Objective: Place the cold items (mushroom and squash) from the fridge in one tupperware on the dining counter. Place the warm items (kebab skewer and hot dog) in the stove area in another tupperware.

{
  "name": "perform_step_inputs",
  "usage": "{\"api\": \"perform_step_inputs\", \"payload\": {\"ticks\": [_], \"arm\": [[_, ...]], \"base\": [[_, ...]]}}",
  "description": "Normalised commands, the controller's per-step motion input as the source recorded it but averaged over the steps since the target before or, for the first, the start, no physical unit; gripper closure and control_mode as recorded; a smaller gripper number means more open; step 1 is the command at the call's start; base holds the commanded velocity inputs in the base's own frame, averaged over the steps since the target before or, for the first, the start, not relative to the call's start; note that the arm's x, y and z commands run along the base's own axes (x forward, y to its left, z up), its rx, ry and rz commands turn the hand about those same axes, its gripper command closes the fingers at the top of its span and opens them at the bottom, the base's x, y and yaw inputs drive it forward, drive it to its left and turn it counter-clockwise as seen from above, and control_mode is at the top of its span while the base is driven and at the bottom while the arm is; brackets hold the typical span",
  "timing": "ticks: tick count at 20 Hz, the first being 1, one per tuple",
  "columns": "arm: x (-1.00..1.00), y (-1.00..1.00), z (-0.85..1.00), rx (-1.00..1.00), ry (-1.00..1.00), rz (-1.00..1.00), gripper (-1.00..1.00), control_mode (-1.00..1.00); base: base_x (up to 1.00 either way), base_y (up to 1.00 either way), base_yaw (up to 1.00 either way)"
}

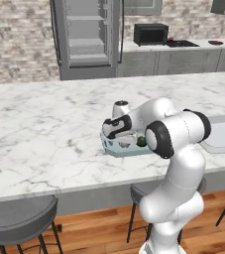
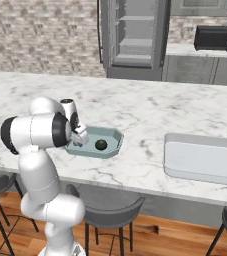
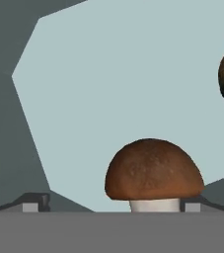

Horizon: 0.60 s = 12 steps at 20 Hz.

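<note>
In the left base view, the white arm bends over the white marble table (image 1: 44,124), its gripper (image 1: 125,143) lowered into a pale blue-green, shallow plastic tupperware tray (image 1: 115,150) near the table's front edge; the arm hides most of the tray.

In the right base view, a small dark round squash (image 2: 101,145) lies on the tray floor, right of the gripper. A pale grey tupperware tray (image 2: 205,159) sits well to the right.

In the hand view, a brown-capped mushroom with a white stem (image 3: 153,175) lies on its side on the tray floor between the widely spread jaws, seemingly untouched, though contact is hard to judge. The squash sits at the right edge.
</note>
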Motion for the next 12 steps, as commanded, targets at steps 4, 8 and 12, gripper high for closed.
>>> {"api": "perform_step_inputs", "payload": {"ticks": [4, 8, 12], "arm": [[0.00, 0.00, -0.29, 0.00, -0.07, 0.01, -1.00, -1.00], [0.00, 0.00, -0.23, 0.00, -0.04, 0.00, -1.00, -1.00], [0.00, -0.04, -0.16, 0.00, 0.00, 0.00, -1.00, -1.00]], "base": [[0.00, 0.00, 0.00], [0.00, 0.00, 0.00], [0.00, 0.00, 0.00]]}}
